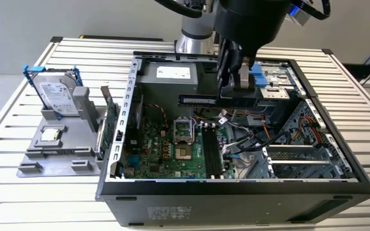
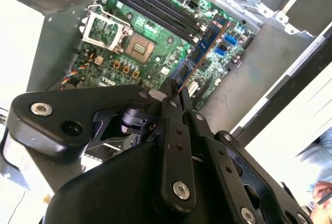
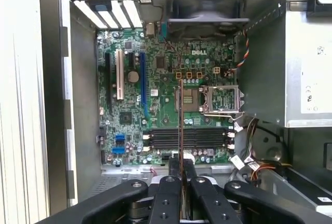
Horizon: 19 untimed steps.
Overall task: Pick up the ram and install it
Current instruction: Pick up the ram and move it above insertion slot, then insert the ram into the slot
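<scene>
My gripper (image 1: 235, 92) hangs over the open computer case (image 1: 128, 120), shut on the ram (image 1: 196, 100), a dark-blue stick held level above the motherboard (image 1: 165, 154). In the second wrist view the ram (image 2: 199, 53) reaches out from the fingertips (image 2: 171, 95) across the board. The first wrist view has the ram (image 3: 181, 125) edge-on, a thin line running from the gripper (image 3: 181, 171) over the black memory slots (image 3: 187, 137). Those slots (image 1: 212, 151) lie on the board below the held stick and well apart from it.
Beside the case, on the exterior view's left, a grey fixture (image 1: 27, 161) carries a hard drive in a blue frame (image 1: 56, 94) and a green expansion card (image 1: 111, 120). Cables (image 1: 256, 139) and drive bays (image 1: 278, 82) crowd the case's far side. A person's hand (image 2: 319, 190) is at the edge.
</scene>
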Each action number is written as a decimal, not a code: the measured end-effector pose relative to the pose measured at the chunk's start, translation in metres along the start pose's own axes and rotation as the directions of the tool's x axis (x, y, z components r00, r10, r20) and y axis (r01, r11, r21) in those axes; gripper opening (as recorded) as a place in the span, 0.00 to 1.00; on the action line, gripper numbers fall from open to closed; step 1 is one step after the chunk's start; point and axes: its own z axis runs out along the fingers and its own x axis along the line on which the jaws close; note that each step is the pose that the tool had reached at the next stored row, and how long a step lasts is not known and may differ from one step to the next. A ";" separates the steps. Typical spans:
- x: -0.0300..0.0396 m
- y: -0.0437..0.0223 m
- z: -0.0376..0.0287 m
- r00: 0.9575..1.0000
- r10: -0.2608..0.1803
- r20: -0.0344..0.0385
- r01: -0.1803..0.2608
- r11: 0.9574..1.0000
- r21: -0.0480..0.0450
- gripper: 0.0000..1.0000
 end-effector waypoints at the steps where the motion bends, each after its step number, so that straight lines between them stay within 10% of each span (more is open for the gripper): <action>1: 0.0000 -0.0014 0.0000 1.000 0.000 0.000 0.000 1.000 0.000 0.00; 19: -0.0009 -0.0203 -0.0002 1.000 0.001 0.000 -0.001 1.000 0.000 0.00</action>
